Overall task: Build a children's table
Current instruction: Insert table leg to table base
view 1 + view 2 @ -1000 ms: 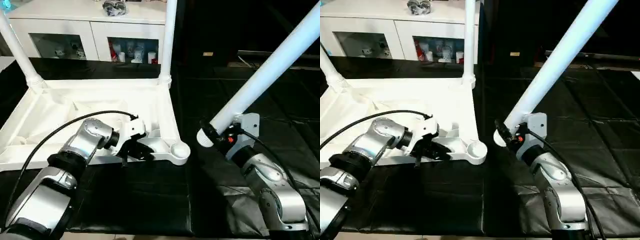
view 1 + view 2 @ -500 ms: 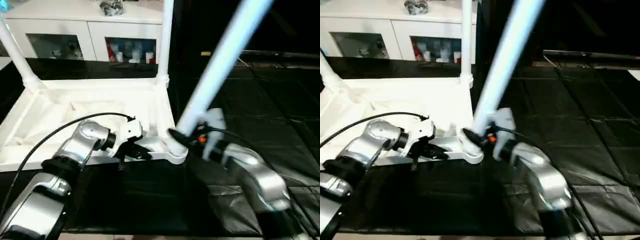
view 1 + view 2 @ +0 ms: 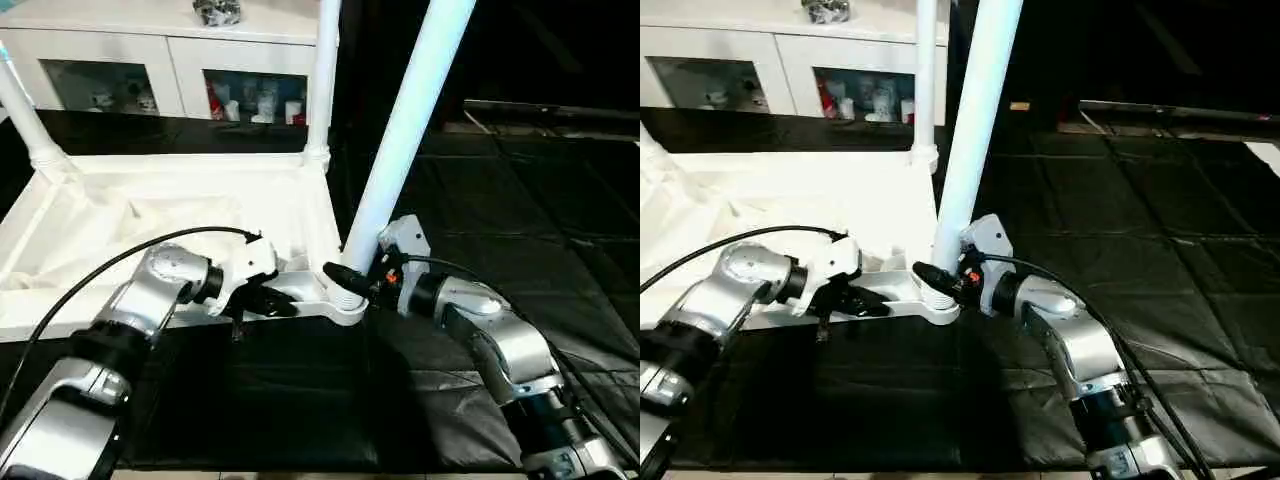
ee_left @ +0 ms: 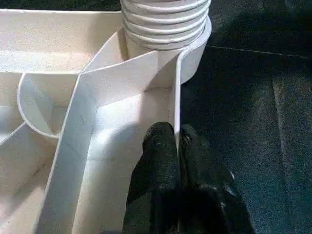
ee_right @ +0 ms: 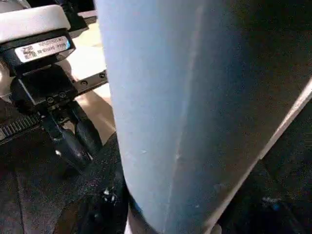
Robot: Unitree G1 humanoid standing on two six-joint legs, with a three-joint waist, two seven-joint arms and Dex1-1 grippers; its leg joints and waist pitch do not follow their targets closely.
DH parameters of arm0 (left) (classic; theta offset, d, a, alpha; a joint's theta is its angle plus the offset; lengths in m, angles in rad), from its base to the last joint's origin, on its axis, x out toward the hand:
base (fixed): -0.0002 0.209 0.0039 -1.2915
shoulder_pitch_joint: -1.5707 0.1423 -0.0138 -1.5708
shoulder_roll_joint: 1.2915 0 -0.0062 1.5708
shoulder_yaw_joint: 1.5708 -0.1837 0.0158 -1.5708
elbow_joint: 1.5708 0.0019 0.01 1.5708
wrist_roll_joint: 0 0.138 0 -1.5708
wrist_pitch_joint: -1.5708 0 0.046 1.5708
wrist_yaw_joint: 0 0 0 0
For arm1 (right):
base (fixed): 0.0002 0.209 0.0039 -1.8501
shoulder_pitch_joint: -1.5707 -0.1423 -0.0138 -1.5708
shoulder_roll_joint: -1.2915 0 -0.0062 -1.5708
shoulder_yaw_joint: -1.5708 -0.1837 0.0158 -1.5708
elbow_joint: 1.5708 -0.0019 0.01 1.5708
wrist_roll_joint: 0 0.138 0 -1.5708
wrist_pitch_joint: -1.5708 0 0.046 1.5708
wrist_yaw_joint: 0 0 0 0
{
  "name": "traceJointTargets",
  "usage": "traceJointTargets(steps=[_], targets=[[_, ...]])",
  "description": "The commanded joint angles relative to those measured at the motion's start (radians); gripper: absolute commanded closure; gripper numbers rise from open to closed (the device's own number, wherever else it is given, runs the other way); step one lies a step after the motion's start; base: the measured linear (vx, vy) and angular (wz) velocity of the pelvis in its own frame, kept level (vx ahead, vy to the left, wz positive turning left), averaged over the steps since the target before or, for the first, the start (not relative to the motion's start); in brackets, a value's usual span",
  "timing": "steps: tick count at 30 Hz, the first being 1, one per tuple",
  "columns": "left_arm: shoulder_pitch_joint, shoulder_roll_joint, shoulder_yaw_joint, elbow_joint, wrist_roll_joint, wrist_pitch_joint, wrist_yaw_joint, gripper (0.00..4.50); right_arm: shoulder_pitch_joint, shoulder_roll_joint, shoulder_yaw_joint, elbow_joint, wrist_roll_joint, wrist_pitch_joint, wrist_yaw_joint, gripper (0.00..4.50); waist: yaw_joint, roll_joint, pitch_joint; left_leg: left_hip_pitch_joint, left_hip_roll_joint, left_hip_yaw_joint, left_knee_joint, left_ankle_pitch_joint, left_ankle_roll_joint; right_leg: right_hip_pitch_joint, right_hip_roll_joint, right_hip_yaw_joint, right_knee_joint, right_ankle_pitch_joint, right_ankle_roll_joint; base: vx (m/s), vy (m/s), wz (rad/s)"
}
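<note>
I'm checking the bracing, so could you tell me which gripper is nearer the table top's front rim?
Left. The left gripper is pinched on the front rim; the right gripper holds the leg at the corner socket beside it.

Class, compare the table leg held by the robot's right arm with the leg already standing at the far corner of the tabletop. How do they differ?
The held leg leans, gripped near its base by the right tool; the far leg stands upright, touched by neither tool. The held leg's ribbed end sits at the near corner socket; the far leg is at the far corner. The held leg looks thicker, being nearer the camera. Both are white round tubes.
</note>
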Motion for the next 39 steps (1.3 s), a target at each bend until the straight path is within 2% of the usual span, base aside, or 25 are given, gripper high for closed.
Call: traceJointTargets(steps=[1, 3, 7, 15, 21, 23, 25, 39], targets=[[0.014, -0.008, 0.040, -0.024, -0.051, 0.014, 0.012, 4.50, 0.005, -0.008, 0.029, 0.059, -0.036, 0.013, 0.008, 2.57, 0.011, -0.003, -0.061, 0.000, 0.049, -0.010, -0.072, -0.117, 0.019, 0.049, -0.088, 0.050, -0.073, -0.115, -0.234, 0.000, 0.000, 0.00], [0.017, -0.010, 0.043, -0.029, -0.046, 0.015, 0.019, 4.50, 0.004, -0.015, 0.039, 0.071, -0.043, 0.009, 0.019, 2.57, 0.010, -0.007, -0.061, -0.001, 0.050, -0.010, -0.072, -0.119, 0.019, 0.050, -0.088, 0.050, -0.073, -0.117, -0.235, 0.000, 0.000, 0.00], [0.020, -0.017, 0.058, -0.035, -0.048, 0.032, 0.032, 4.50, 0.004, -0.020, 0.040, 0.078, -0.045, 0.003, 0.027, 2.57, 0.010, -0.006, -0.062, 0.001, 0.050, -0.009, -0.072, -0.118, 0.021, 0.048, -0.087, 0.050, -0.072, -0.111, -0.237, 0.000, 0.000, 0.00], [0.030, -0.008, 0.053, -0.046, -0.039, 0.041, 0.027, 4.50, 0.003, -0.017, 0.006, 0.072, -0.024, -0.003, 0.031, 2.57, 0.010, -0.006, -0.062, 0.001, 0.049, -0.010, -0.072, -0.116, 0.025, 0.047, -0.086, 0.050, -0.073, -0.115, -0.235, 0.000, 0.000, 0.00], [0.024, -0.007, 0.046, -0.045, -0.027, 0.037, 0.029, 4.50, -0.005, -0.014, 0.011, 0.086, -0.021, 0.001, 0.049, 2.57, 0.010, -0.007, -0.062, 0.001, 0.050, -0.010, -0.072, -0.122, 0.025, 0.048, -0.087, 0.050, -0.074, -0.125, -0.235, 0.000, 0.000, 0.00], [0.020, -0.007, 0.042, -0.046, -0.017, 0.041, 0.033, 4.50, -0.016, -0.016, 0.020, 0.095, -0.022, 0.010, 0.060, 2.57, 0.009, -0.010, -0.062, -0.001, 0.049, -0.010, -0.072, -0.120, 0.028, 0.049, -0.087, 0.049, -0.074, -0.126, -0.236, 0.000, 0.000, 0.00], [0.018, -0.008, 0.041, -0.044, -0.011, 0.043, 0.040, 4.50, -0.018, -0.022, 0.022, 0.091, -0.022, 0.014, 0.069, 2.57, 0.009, -0.008, -0.061, 0.000, 0.049, -0.010, -0.072, -0.125, 0.025, 0.047, -0.088, 0.050, -0.076, -0.145, -0.232, 0.000, 0.000, 0.00], [0.003, -0.012, 0.050, -0.014, 0.006, 0.029, 0.072, 4.50, 0.007, -0.027, -0.004, 0.059, -0.001, 0.006, 0.086, 2.57, 0.015, -0.007, -0.063, 0.003, 0.051, -0.010, -0.073, -0.135, 0.019, 0.045, -0.087, 0.050, -0.075, -0.132, -0.232, 0.000, 0.000, 0.00]])
